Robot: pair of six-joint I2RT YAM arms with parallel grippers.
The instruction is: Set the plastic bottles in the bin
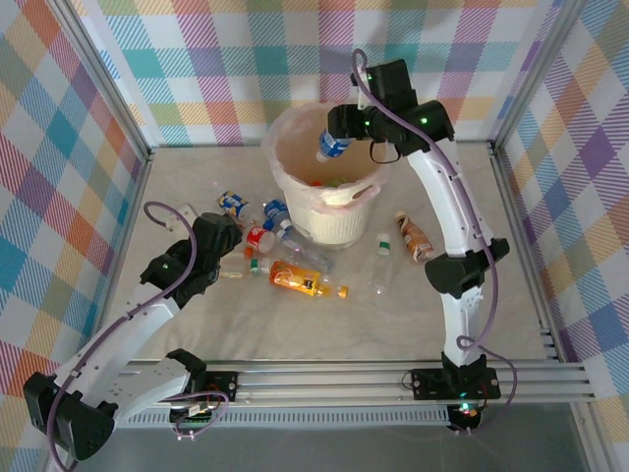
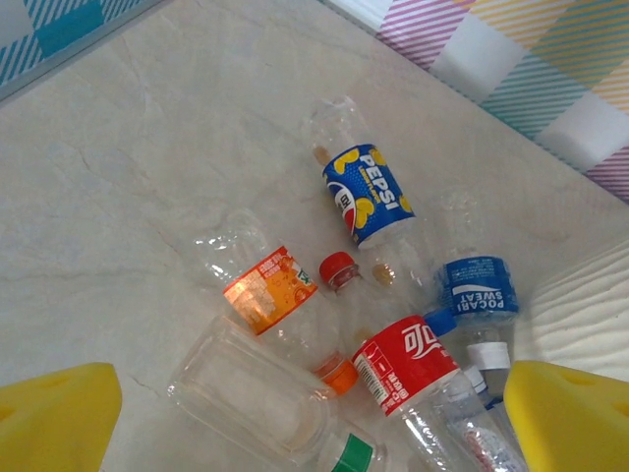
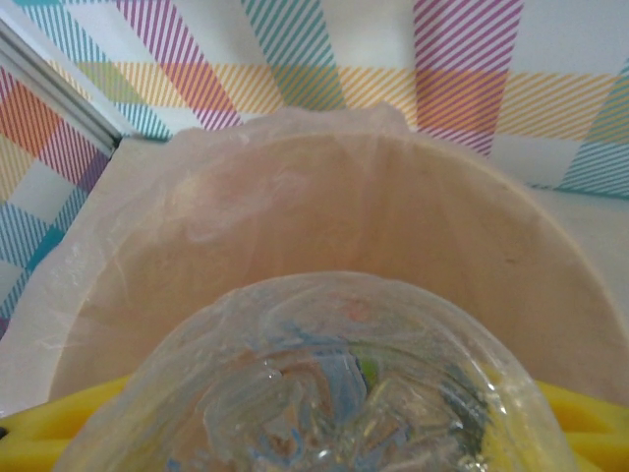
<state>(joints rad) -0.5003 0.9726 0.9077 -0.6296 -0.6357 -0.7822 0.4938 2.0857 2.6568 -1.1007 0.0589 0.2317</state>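
Leftmost, the left gripper (image 2: 314, 433) hangs over the table (image 1: 413, 324) with its yellow fingers (image 2: 54, 418) spread as wide as they go and nothing between them. A cluster of plastic bottles lies just beneath and ahead of it. A clear crushed bottle (image 2: 256, 398) is nearest, under the gap between the fingers. An orange-labelled bottle (image 2: 270, 290) lies just ahead, toward the left finger, and a red-labelled bottle (image 2: 405, 364) lies toward the right finger. The Pepsi bottle (image 2: 369, 192) is farther ahead, and the Pocari Sweat bottle (image 2: 479, 290) lies ahead of the right finger.

Seen from above, an amber bottle (image 1: 300, 280) lies flat on the table near that gripper's right side. The bin (image 1: 339, 226) stands beyond it, farther right.

The right gripper (image 1: 339, 133) is up over the bin's far rim, closed on a blue-labelled bottle (image 1: 332, 146) that hangs above the opening. In the right wrist view that bottle sits between the yellow fingers, with the bag-lined inner wall straight ahead.

Right of the bin and well below that gripper, a green-capped bottle (image 1: 383, 244) and an orange-brown bottle (image 1: 415, 236) lie on the table.
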